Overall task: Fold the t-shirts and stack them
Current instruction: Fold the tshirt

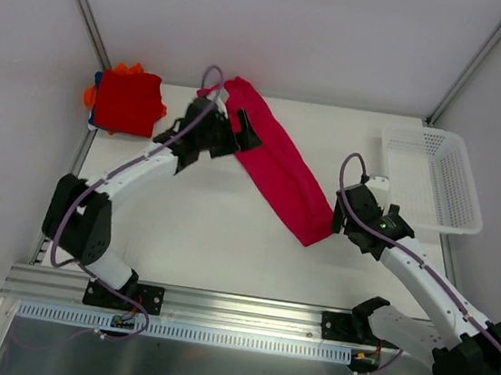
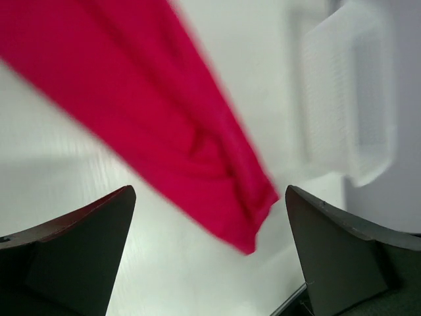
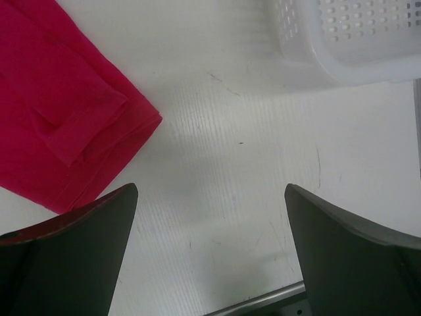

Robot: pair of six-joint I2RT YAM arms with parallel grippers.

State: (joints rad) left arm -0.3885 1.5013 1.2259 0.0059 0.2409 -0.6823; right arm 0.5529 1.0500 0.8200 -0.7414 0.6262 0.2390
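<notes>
Crimson t-shirt (image 1: 282,171) partly behind left tool (image 1: 241,133), stacked t-shirts (image 1: 129,99) possibly three, overlapping

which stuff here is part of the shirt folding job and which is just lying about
Job: pink t-shirt, a long strip mid-table; stack of folded t-shirts, far left corner.
Lying about: white basket, far right edge.

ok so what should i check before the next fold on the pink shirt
1. Crimson-pink cloth t-shirt gripped by neither arm: ok.
2. Shirt folded down to a square: not ok, it is a long strip.
3. Left gripper open: ok.
4. Right gripper open: ok.
5. Red and orange folded t-shirt stack apart from the strip: ok.
6. White perforated plastic basket apart from the strip: ok.
</notes>
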